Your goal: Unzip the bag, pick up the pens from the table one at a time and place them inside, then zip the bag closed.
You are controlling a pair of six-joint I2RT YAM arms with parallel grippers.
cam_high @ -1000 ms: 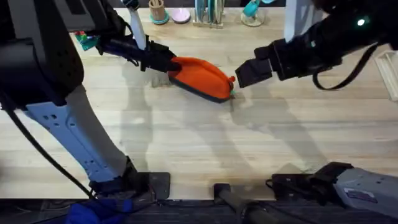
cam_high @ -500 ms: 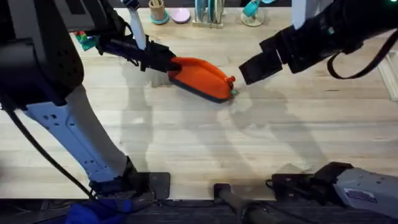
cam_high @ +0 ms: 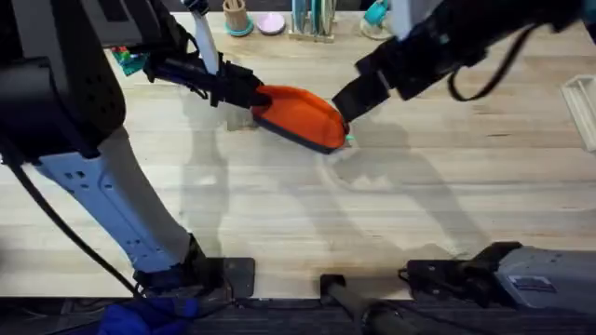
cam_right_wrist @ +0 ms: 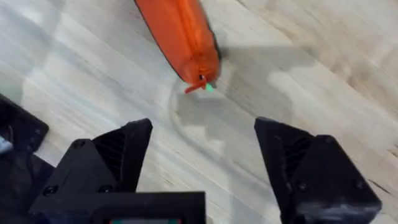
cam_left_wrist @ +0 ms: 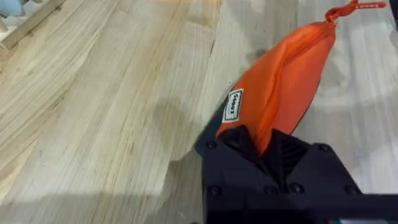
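The orange bag [cam_high: 300,113] lies at a slant on the table [cam_high: 279,205], back of centre. My left gripper [cam_high: 250,93] is shut on the bag's left end; in the left wrist view the orange fabric [cam_left_wrist: 289,74] runs out from the clamped fingers [cam_left_wrist: 249,146] to the red zipper pull [cam_left_wrist: 348,9]. My right gripper [cam_high: 345,99] hovers open just above the bag's right end. Its wrist view looks down past both fingers [cam_right_wrist: 112,158] at the bag [cam_right_wrist: 177,31] and the pull [cam_right_wrist: 196,84]. Of the pens, a small bright green bit [cam_right_wrist: 210,88] shows beside the pull.
Cups and holders [cam_high: 312,19] stand along the table's back edge, with a wooden cup [cam_high: 236,17] to their left. A white rack [cam_high: 582,102] sits at the right edge. The front half of the tabletop is bare wood.
My right arm has swung left and back, ending over the bag's right end. The left gripper and the bag have stayed put.
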